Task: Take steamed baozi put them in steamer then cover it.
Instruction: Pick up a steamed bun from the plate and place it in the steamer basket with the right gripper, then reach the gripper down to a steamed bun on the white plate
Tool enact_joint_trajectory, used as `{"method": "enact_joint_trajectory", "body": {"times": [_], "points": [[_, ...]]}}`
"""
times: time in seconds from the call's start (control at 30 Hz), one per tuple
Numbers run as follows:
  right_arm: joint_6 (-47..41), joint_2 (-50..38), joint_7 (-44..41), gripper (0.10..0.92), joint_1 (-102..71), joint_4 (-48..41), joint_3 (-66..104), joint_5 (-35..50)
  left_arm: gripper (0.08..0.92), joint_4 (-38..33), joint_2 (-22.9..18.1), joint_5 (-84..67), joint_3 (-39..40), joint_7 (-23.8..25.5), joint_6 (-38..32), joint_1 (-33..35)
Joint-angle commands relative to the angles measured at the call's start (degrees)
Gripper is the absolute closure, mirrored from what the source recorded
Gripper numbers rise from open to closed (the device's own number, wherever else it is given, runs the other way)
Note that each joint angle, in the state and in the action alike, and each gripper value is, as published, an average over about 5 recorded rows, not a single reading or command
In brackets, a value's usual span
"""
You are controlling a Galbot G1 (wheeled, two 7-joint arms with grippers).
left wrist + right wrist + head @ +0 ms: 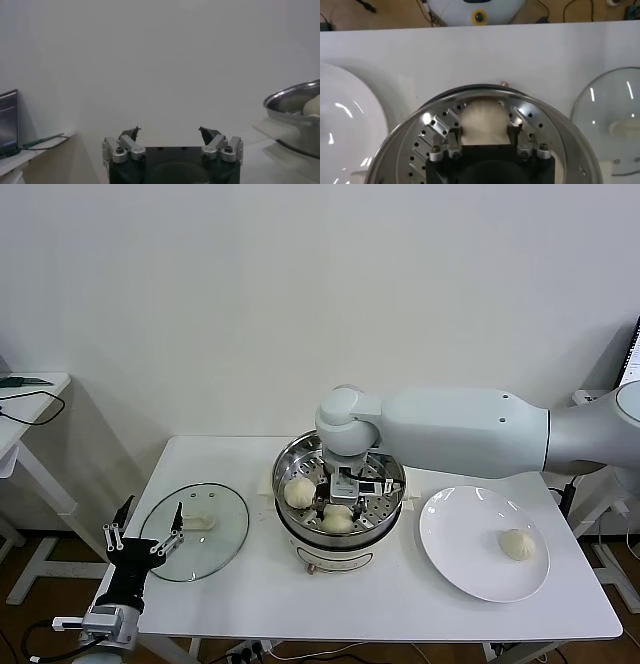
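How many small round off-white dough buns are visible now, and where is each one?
3. One off-white dough bun lies on the steamer's left side, one at its front between the right tool's fingers, and one on the flat white plate. The right arm may hide another.

Shiny perforated metal steamer [340, 484]; clear glass cover [197, 530].

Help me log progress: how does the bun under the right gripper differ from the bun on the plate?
The bun under the right gripper lies on the steamer's perforated tray; the plate bun sits on the white plate. The first sits between the gripper's fingers; the second lies untouched. Both are round and off-white.
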Motion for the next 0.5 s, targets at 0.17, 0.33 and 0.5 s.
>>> {"method": "enact_joint_trajectory", "body": {"times": [0.17, 0.33, 0.5], "points": [[0.61, -1.48, -0.46, 0.229, 0.80, -0.47, 1.82, 0.21, 0.177, -0.28, -0.16, 0.00, 0.00, -0.09, 0.02, 0.17], [0.33, -6.27, -1.67, 0.204, 6.22, 0.61, 3.53, 3.74, 0.177, -0.71, -0.18, 0.01, 0.23, -0.17, 0.08, 0.23], [-2.91, -13.94, -4.65, 0.203, 11.50, 1.32, 3.79, 9.87, 0.177, -0.99, -0.20, 0.06, 0.79, -0.24, 0.11, 0.20]]}}
